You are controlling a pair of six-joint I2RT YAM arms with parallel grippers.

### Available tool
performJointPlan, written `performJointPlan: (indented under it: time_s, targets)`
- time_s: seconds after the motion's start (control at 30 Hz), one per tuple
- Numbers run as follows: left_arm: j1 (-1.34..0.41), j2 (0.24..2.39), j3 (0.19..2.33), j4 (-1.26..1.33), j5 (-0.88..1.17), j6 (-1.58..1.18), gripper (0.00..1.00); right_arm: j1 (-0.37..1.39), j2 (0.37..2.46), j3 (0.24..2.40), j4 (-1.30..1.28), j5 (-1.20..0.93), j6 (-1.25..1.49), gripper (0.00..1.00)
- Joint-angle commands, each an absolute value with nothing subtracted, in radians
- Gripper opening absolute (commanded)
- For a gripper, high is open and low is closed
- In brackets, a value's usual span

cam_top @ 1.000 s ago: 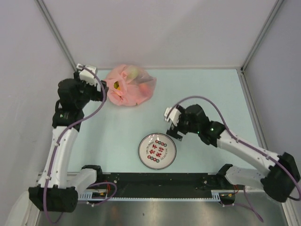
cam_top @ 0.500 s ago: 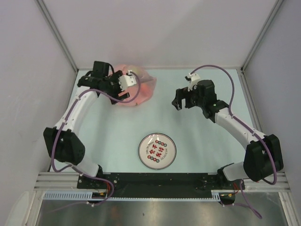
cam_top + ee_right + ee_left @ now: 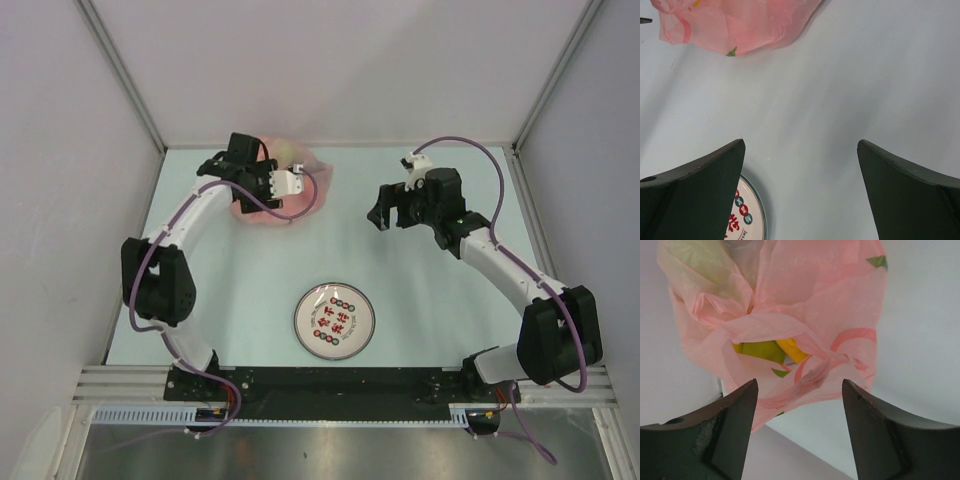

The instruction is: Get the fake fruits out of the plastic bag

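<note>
The left pincer [image 3: 799, 390] has swung in from the left edge of the bench [image 3: 430, 300] and now hangs over the plastic bag [image 3: 312, 192], which lies by the far edge toward the left corner. Its jaws stand spread on either side of the bag's crumpled mouth, gripping nothing, and green and yellow fake fruits [image 3: 765, 350] show inside that mouth. The right pincer [image 3: 381, 213], spread wide and empty, has moved from beside the plate [image 3: 300, 318] toward the far edge, right of the bag.

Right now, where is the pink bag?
In the top view, the pink bag sits far back-left on the table, beneath the left arm, beyond the white plate.
</note>
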State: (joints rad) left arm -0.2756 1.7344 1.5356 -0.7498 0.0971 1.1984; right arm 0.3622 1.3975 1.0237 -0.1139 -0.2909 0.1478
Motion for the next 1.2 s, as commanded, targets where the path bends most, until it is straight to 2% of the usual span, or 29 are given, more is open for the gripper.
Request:
performJointPlan:
  time_s: [0.0,0.17,0.27,0.3,0.37,0.4,0.43,0.53,0.67,0.73,0.83,1.0,1.17]
  targets:
    - [-0.278,1.811,1.603,-0.718,0.015,1.238,0.71,0.351,1.407,1.054,-0.074,-0.311,0.163,1.0]
    - [-0.284,1.885,1.693,-0.767,0.005,1.247,0.6,0.35,1.422,1.054,-0.064,-0.316,0.164,1.0]
    - [-0.297,1.928,1.739,-0.767,-0.04,1.236,0.44,0.35,1.436,1.057,-0.066,-0.318,0.164,1.0]
    - [-0.301,1.94,1.755,-0.775,-0.061,1.23,0.33,0.35,1.437,1.063,-0.071,-0.318,0.164,1.0]
    - [-0.313,1.976,1.816,-0.798,-0.072,1.214,0.22,0.348,1.442,1.068,-0.074,-0.314,0.169,1.0]
    - [-0.316,1.985,1.841,-0.828,-0.065,1.188,0.06,0.348,1.445,1.072,-0.074,-0.314,0.17,1.0]
    - [-0.321,2.0,1.868,-0.842,-0.051,1.168,0.0,0.347,1.447,1.074,-0.071,-0.314,0.172,1.0]
    - [-0.347,2.041,2.029,-0.916,0.044,1.054,0.0,0.339,1.45,1.078,-0.054,-0.307,0.179,1.0]
    - [-0.414,2.141,2.421,-1.014,0.136,0.878,0.0,0.31,1.465,1.101,-0.041,-0.298,0.206,0.99]
    - [-0.439,2.145,2.48,-0.999,0.152,0.848,0.0,0.29,1.479,1.126,-0.048,-0.301,0.21,0.98]
    - [-0.46,2.071,2.442,-0.931,0.202,0.767,0.0,0.276,1.48,1.143,-0.051,-0.301,0.204,0.97]
    - [-0.44,1.912,2.338,-0.721,0.261,0.474,0.0,0.259,1.471,1.161,-0.037,-0.305,0.189,0.97]
    - [-0.42,1.729,2.077,-0.481,0.235,0.23,0.0,0.313,1.502,1.196,-0.017,-0.311,0.209,0.96]
